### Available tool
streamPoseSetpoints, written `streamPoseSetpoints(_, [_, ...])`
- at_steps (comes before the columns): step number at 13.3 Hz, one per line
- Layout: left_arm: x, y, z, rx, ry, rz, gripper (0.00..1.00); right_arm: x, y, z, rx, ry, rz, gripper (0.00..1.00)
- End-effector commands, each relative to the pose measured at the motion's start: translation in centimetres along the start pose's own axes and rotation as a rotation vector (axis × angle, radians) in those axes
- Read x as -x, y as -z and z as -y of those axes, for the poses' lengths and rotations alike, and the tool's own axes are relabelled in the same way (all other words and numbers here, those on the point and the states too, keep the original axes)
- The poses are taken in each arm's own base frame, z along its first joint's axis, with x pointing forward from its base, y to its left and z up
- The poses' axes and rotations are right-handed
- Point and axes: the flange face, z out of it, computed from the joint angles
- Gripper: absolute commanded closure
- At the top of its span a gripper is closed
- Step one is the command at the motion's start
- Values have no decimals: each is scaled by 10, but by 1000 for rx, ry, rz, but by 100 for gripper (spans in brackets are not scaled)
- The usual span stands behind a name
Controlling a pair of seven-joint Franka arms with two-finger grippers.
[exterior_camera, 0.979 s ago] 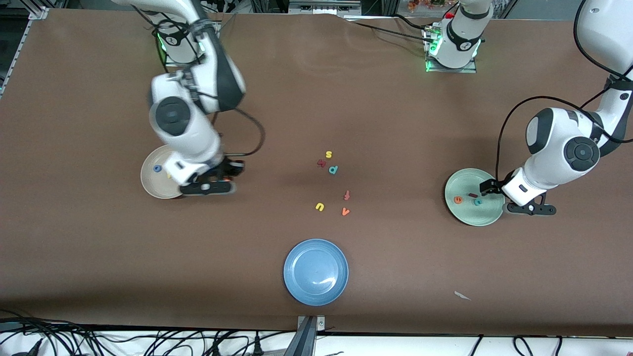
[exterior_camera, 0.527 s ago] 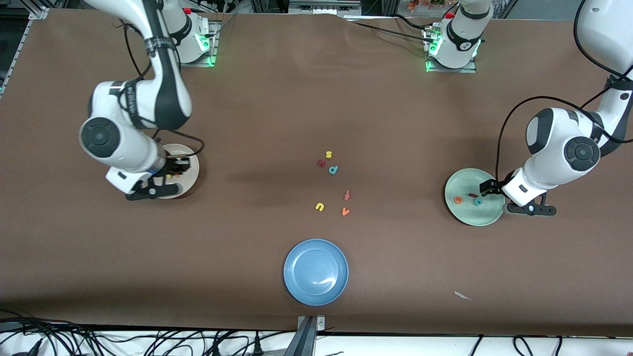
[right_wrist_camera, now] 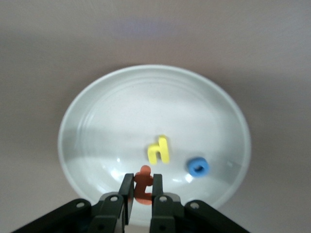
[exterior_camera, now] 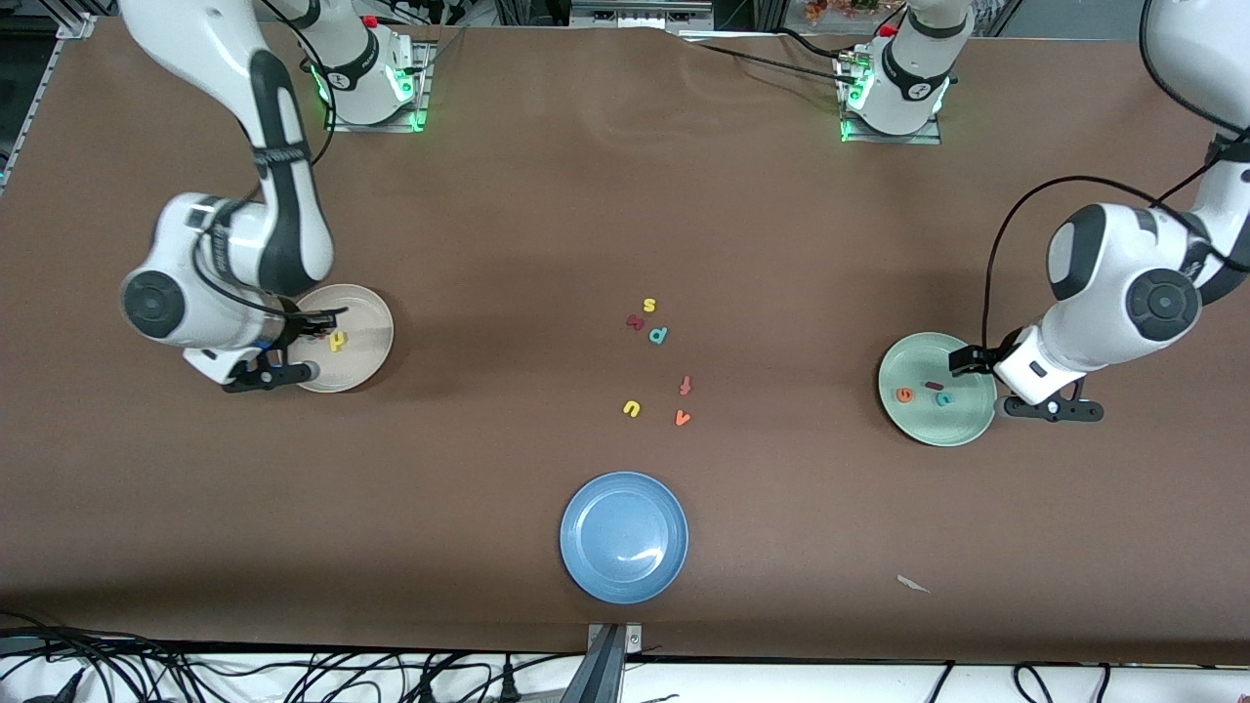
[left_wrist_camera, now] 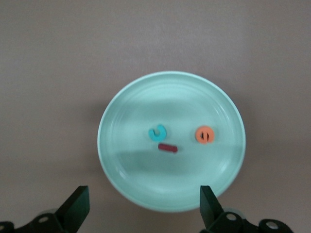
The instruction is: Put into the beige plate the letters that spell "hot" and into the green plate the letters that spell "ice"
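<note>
My right gripper (right_wrist_camera: 141,182) hangs low over the beige plate (exterior_camera: 368,344), shut on the small orange "t" (right_wrist_camera: 144,187). The yellow "h" (right_wrist_camera: 159,150) and blue "o" (right_wrist_camera: 198,166) lie in that plate (right_wrist_camera: 146,97). In the front view the "h" (exterior_camera: 338,341) shows, while the arm hides the "o". The green plate (exterior_camera: 942,426) holds the orange "e" (exterior_camera: 905,394), teal "c" (exterior_camera: 942,398) and dark red "i" (exterior_camera: 934,385). My left gripper (exterior_camera: 977,366) stands open over that plate's rim (left_wrist_camera: 170,80), nothing between its fingers.
A blue plate (exterior_camera: 624,537) sits near the front edge at mid-table. Loose letters lie in the middle: yellow "s" (exterior_camera: 649,306), teal "p" (exterior_camera: 658,335), reddish "f" (exterior_camera: 686,386), yellow "u" (exterior_camera: 632,408), orange "v" (exterior_camera: 683,418). A paper scrap (exterior_camera: 913,584) lies by the front edge.
My right arm has swung toward its own end of the table, ending over the beige plate with the "t" still gripped. My left gripper has drawn back slightly toward the green plate's rim.
</note>
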Motion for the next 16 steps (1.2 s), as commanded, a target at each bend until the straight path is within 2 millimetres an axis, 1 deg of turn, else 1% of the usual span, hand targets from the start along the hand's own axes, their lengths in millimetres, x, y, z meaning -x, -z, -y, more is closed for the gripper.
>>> streamPoseSetpoints(1, [4, 45, 5, 3, 6, 69, 0, 8, -34, 8, -19, -7, -3, 86])
streamPoseSetpoints(2, [2, 58, 8, 9, 19, 72, 0, 8, -34, 10, -21, -8, -1, 86])
streamPoseSetpoints(3, [0, 70, 9, 38, 31, 74, 0, 8, -30, 11, -29, -5, 0, 83])
streamPoseSetpoints(4, [-1, 80, 11, 43, 36, 73, 0, 7, -25, 12, -37, -4, 4, 65])
streamPoseSetpoints(5, [-1, 87, 13, 43, 44, 75, 0, 6, -16, 11, -45, -5, -6, 31])
streamPoseSetpoints(6, [0, 92, 12, 42, 45, 79, 0, 8, -2, 3, -54, -18, -29, 0])
streamPoseSetpoints(7, [3, 107, 12, 32, 46, 75, 0, 12, 9, -5, -72, -29, -31, 0])
streamPoseSetpoints(8, [6, 115, 12, 23, 48, 64, 0, 15, 27, -21, -86, -54, -41, 0])
streamPoseSetpoints(9, [13, 129, 11, 35, 66, 48, 0, 16, 49, -35, -99, -72, -61, 0])
streamPoseSetpoints(10, [18, 142, 8, 63, 90, 34, 0, 16, 82, -47, -117, -89, -85, 1])
streamPoseSetpoints(11, [25, 155, 3, 60, 100, 30, 0, 16, 109, -64, -123, -115, -96, 1])
streamPoseSetpoints(12, [31, 164, -3, 42, 100, 35, 0, 14, 138, -75, -117, -119, -113, 1])
streamPoseSetpoints(13, [40, 181, -9, 33, 101, 20, 0, 17, 163, -83, -121, -125, -122, 1])
streamPoseSetpoints(14, [50, 198, -12, 42, 105, 4, 0, 19, 196, -89, -119, -127, -140, 1])
streamPoseSetpoints(15, [60, 212, -15, 49, 107, -1, 0, 19, 237, -90, -101, -116, -173, 1])
streamPoseSetpoints(16, [72, 229, -20, 46, 99, -17, 0, 20, 258, -95, -90, -117, -197, 1])
